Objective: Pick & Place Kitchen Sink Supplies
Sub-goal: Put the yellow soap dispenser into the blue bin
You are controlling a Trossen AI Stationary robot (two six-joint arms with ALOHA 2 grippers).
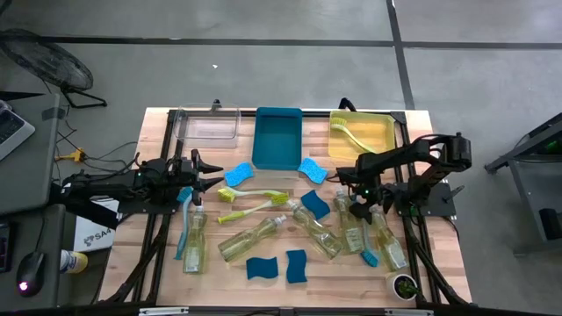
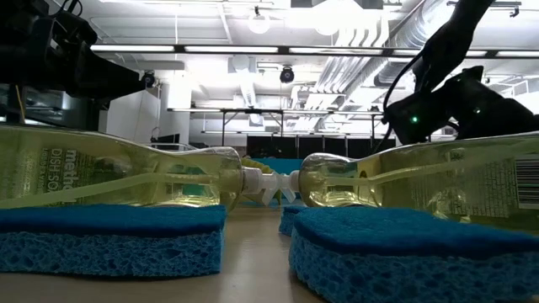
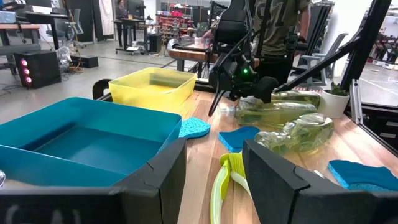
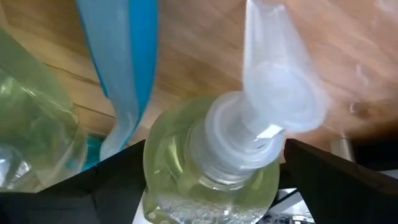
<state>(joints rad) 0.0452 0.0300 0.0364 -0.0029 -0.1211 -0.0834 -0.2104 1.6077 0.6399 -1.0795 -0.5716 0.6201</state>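
Partly hidden under the right arm, the cluster of pump bottles to the right of the teal bin (image 1: 277, 136) is hard to separate from above. About five clear bottles of yellow-green soap lie on the bench (image 1: 158, 263), all on their sides. Five blue wavy-edged sponges show clearly: two just in front of the teal bin, one farther out from it, and a pair (image 1: 278, 267) at the bench's near edge. There are three lime-green dish brushes, two (image 1: 255, 200) lying side by side crosswise in front of the teal bin and one in the yellow bin (image 1: 383, 132) beside it. A blue brush (image 1: 180, 239) lies along the leftmost bottle, and another lies among the bottles under the right arm. The right tool (image 4: 214, 180) straddles the shoulder of one soap bottle (image 1: 354, 228), fingers apart on either side; whether they touch it I cannot tell. That bottle lies right of the teal bin, its long axis running front to back and its pump end toward the bins. The left tool (image 3: 214, 180) hangs left of the teal bin, fingers partly open and empty.
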